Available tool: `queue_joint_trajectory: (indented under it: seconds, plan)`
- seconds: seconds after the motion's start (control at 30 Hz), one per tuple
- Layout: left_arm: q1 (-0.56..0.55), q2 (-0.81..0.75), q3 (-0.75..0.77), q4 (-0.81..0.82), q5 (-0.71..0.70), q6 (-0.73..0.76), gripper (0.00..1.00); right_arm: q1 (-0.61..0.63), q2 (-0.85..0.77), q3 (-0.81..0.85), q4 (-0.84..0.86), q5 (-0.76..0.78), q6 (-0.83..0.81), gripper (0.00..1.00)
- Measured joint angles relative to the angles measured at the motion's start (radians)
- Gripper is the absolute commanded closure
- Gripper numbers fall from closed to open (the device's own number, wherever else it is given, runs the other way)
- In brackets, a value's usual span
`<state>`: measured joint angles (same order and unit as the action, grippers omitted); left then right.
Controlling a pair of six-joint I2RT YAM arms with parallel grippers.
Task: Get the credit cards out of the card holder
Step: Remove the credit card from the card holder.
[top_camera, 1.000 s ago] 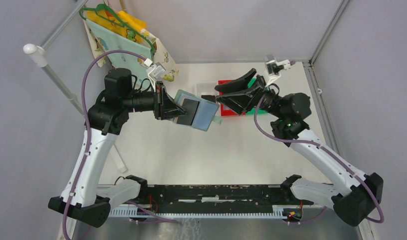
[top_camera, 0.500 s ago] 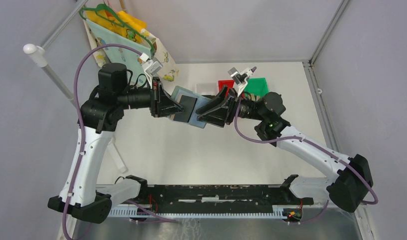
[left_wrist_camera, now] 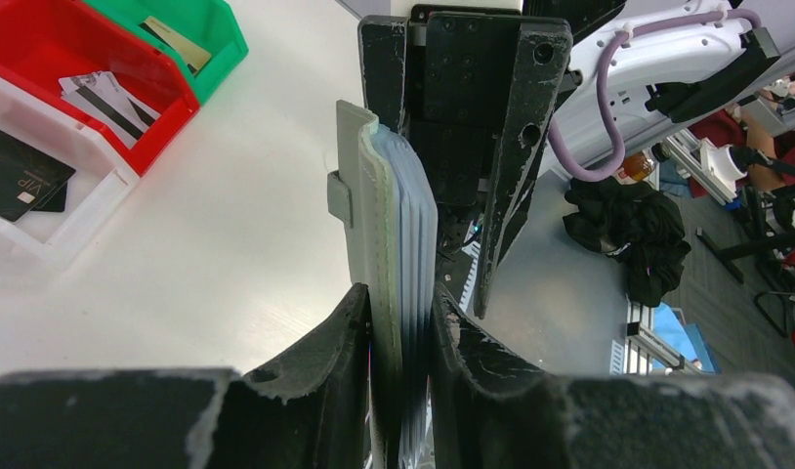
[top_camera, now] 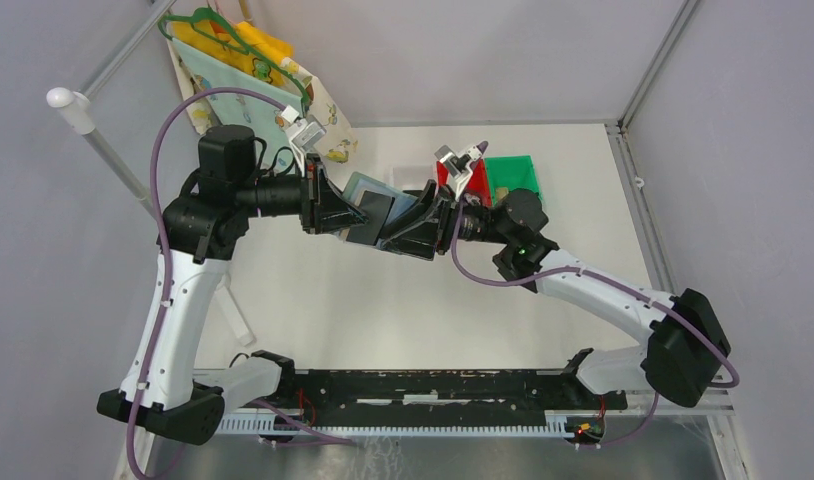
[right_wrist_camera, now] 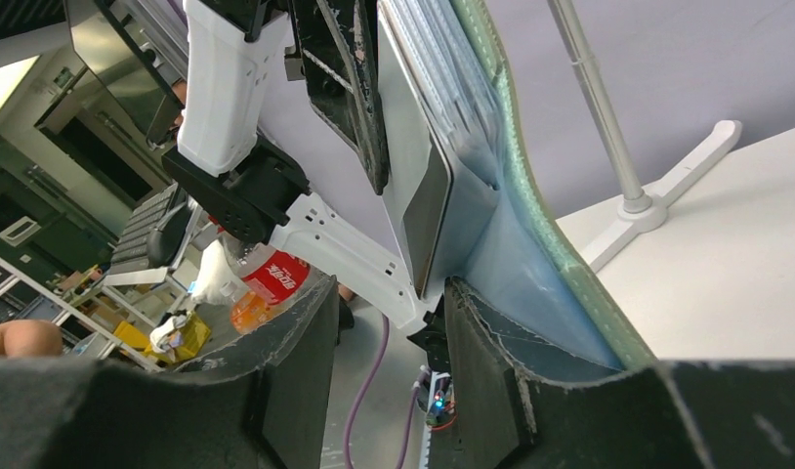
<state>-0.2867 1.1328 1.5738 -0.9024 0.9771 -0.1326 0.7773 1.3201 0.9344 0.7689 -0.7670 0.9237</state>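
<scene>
My left pincer point(left_wrist_camera: 401, 308) clamps the card holder point(left_wrist_camera: 359, 205) above the surface point(left_wrist_camera: 228, 244). My right pincer point(right_wrist_camera: 389, 293) stands half open at its pocket edge.

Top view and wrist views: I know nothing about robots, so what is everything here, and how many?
card holder: one, grey-blue, held in mid-air
bins: three, white, red, green, at the back
loose cards: several, black, silver, gold, in the bins
patterned fabric: one, pale, hanging back left
pole stand: one, white, left
left gripper: one, black, clamped on the card holder
right gripper: one, black, open around the card holder's edge
</scene>
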Motion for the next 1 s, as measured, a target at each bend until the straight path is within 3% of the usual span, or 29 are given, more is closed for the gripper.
queue_joint_trajectory:
  seconds: [0.23,0.4,0.57,0.7,1.0]
  plan:
    - [0.006,0.000,0.000,-0.001,0.000,0.000,0.98,0.011,0.045,0.000,0.092,-0.004,0.060,0.59]
    - [0.006,0.001,0.000,-0.005,0.015,0.002,0.87,0.011,0.071,0.000,0.153,-0.018,0.120,0.69]
    - [0.018,0.019,0.002,-0.025,0.068,0.019,0.75,0.010,0.106,0.000,0.214,-0.041,0.183,0.71]
    - [0.023,0.039,0.004,-0.049,0.097,0.042,0.68,0.008,0.117,0.000,0.213,-0.053,0.197,0.76]
    - [0.024,0.043,-0.010,-0.064,0.153,0.083,0.64,0.013,0.100,0.000,0.142,-0.053,0.151,0.95]
